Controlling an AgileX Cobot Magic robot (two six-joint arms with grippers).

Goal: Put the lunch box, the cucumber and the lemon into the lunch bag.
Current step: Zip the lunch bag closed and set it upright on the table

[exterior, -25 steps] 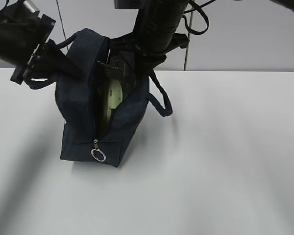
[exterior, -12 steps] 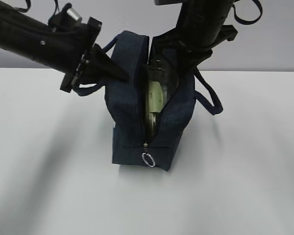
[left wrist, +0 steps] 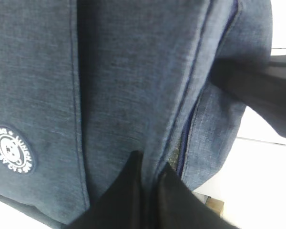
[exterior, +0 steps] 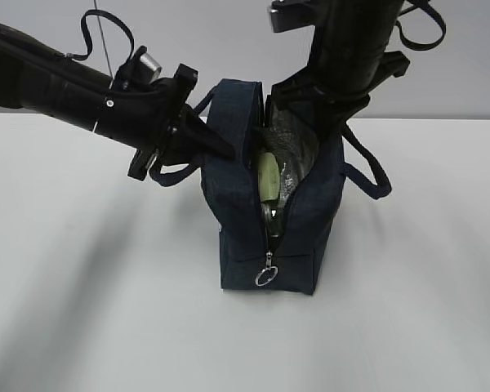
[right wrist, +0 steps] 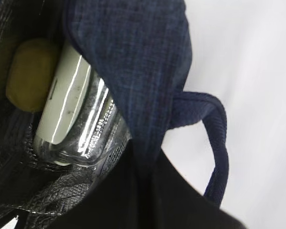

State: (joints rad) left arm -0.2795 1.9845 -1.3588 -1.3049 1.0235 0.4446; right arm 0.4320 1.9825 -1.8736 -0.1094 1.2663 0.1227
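Lunch bag (exterior: 265,212): soft, floppy fabric, upright on desk (exterior: 408,310); best held by rim. Each rim is pinched by left end effector (exterior: 229,153) and right end effector (right wrist: 143,162). Lunch box (right wrist: 74,109), rigid, breakable glass, is stowed inside.

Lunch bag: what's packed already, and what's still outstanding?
Done: the lunch box stands on edge inside the lunch bag, with the lemon beside it. In hand: both grippers, left and right, pinch the bag's two top edges, holding the mouth open. Left: the cucumber; no view shows it, so I can't confirm it is in.
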